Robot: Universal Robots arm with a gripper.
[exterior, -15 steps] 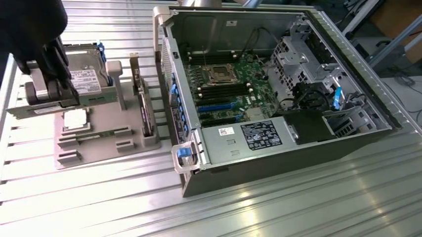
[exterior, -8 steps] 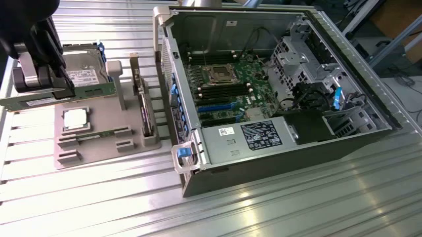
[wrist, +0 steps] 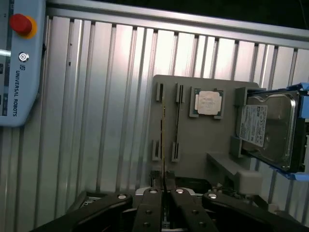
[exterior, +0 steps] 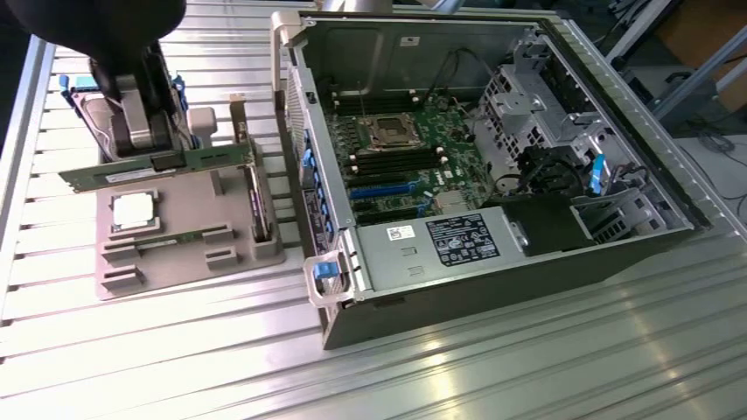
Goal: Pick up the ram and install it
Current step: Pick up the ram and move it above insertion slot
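We held the ram (exterior: pixel 111 177) level above the gray holder (exterior: pixel 175 273), gripper (exterior: pixel 149 150) clamped mid-length, apparently for balance.

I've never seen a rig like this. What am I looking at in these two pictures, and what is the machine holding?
This is one robot arm that ends in two gripping fingers. The exterior view comes from a camera off the arm, looking down on a ribbed metal table. The wrist view comes from a camera on the arm's wrist, looking along the fingers.

On the table sits a grey tray with a square silver processor chip and a hard drive on it. At the exterior view's right stands an open computer case with its circuit board exposed.

The fingers are shut on the ram, a thin green memory stick, and hold it above the tray. In the wrist view it appears edge-on, as a thin line. It is not yet in the computer.
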